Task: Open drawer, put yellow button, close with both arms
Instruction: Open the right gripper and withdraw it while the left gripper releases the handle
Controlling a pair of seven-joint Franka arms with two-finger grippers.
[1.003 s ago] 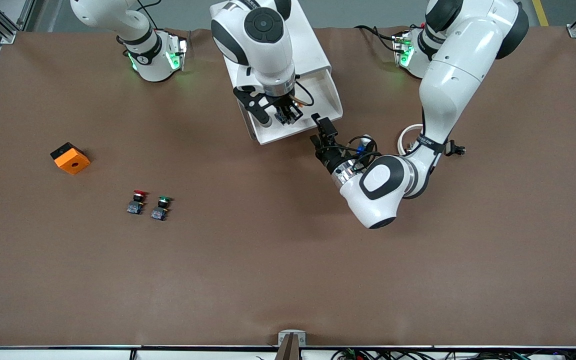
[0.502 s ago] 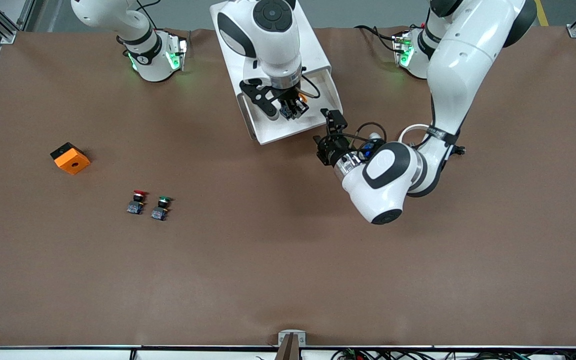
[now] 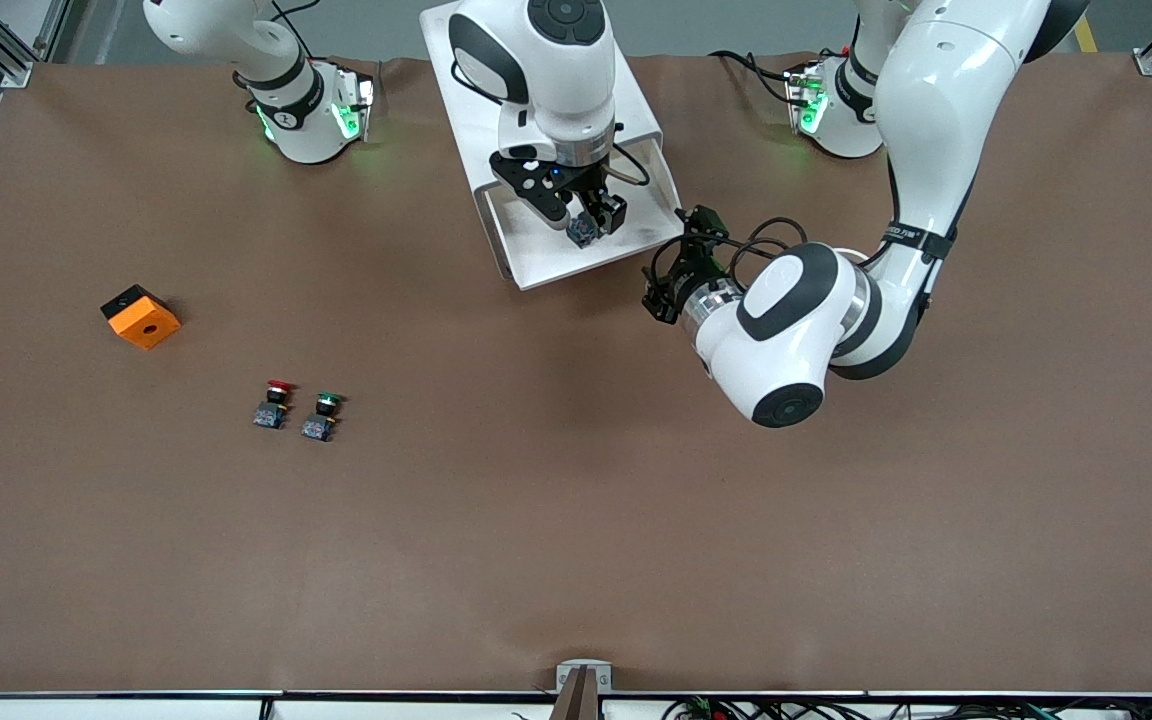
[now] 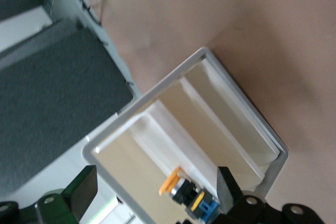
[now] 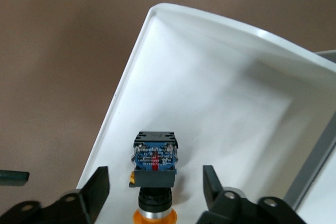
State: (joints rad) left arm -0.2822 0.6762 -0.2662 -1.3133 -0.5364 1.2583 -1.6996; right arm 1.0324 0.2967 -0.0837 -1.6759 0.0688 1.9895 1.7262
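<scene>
Brown counter (image 3: 536, 520) carries an open drawer (image 3: 626, 245); the yellow button (image 5: 155, 169) lies inside, below the spread right end effector (image 3: 586, 225). Left end effector (image 3: 681, 260), spread too, hovers beside the drawer front, likely for closing.

Right gripper (image 3: 591, 222) and left gripper (image 3: 688, 232) both spread.

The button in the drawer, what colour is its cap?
Yellow-orange; the yellow button shows it best in the left wrist view.
</scene>
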